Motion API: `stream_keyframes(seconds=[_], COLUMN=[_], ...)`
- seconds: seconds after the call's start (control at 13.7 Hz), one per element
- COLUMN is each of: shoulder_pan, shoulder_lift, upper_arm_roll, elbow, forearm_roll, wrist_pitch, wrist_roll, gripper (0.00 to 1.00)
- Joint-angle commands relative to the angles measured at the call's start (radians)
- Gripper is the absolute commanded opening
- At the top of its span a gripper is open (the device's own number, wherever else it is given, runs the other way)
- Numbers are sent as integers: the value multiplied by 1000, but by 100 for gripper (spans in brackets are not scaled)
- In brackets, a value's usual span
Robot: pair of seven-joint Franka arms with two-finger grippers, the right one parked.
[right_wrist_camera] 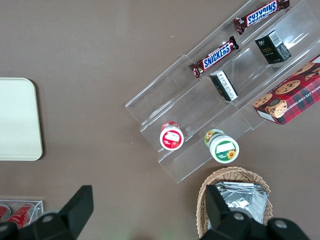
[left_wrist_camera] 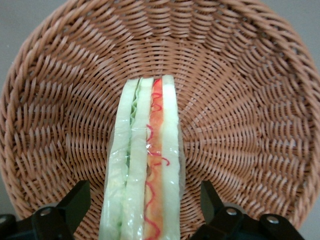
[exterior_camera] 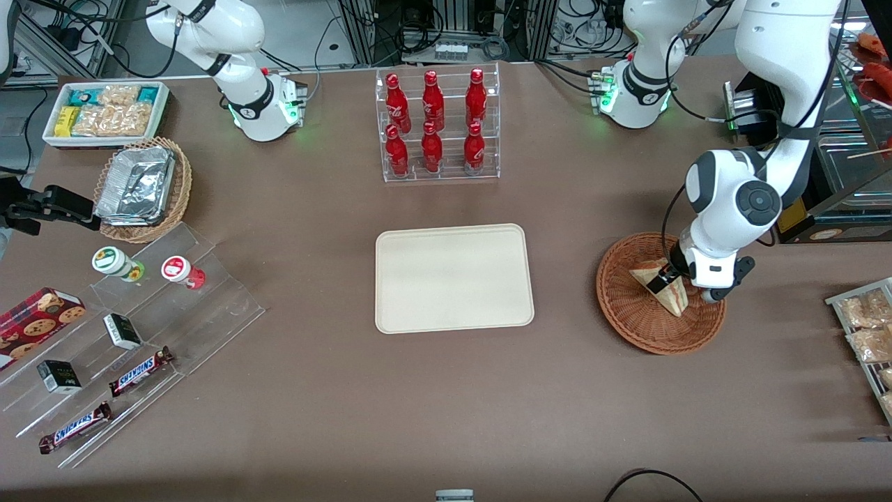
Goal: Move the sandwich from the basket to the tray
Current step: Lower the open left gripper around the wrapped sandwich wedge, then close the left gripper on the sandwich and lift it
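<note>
The sandwich (exterior_camera: 673,298) stands on edge in the reddish-brown wicker basket (exterior_camera: 625,317), toward the working arm's end of the table. Its cut edge with red, orange and green layers faces the wrist camera (left_wrist_camera: 147,150). My left gripper (exterior_camera: 663,281) is down in the basket (left_wrist_camera: 240,100), open, one finger (left_wrist_camera: 77,197) on each side of the sandwich and a gap between each finger and the bread. The cream tray (exterior_camera: 453,279) lies flat at the table's middle with nothing on it; one end of the tray (right_wrist_camera: 17,120) also shows in the right wrist view.
A clear rack of red bottles (exterior_camera: 437,125) stands farther from the front camera than the tray. A wire rack of snack packets (exterior_camera: 867,328) lies at the working arm's end. A stepped acrylic stand (exterior_camera: 160,314), a tan basket of foil trays (exterior_camera: 143,188) and a white snack bin (exterior_camera: 104,111) lie toward the parked arm's end.
</note>
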Motion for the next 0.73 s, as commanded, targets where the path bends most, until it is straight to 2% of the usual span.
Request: stream_keyframes(seconds=[0.0,0.07,0.37,0.66], shoulder_pan=[-12,-12,-17,-70], shoulder_lift=[-19,-41,-119,-125], upper_arm_roll=[2,2,-8,-73], elbow=[-19,-16,27,180], forearm_roll=[-10,-10,-4,4], wrist_pitch=[5,-28,-194,-442], wrist_roll=[-54,-54,-15,58], gripper=[11,0,0,0])
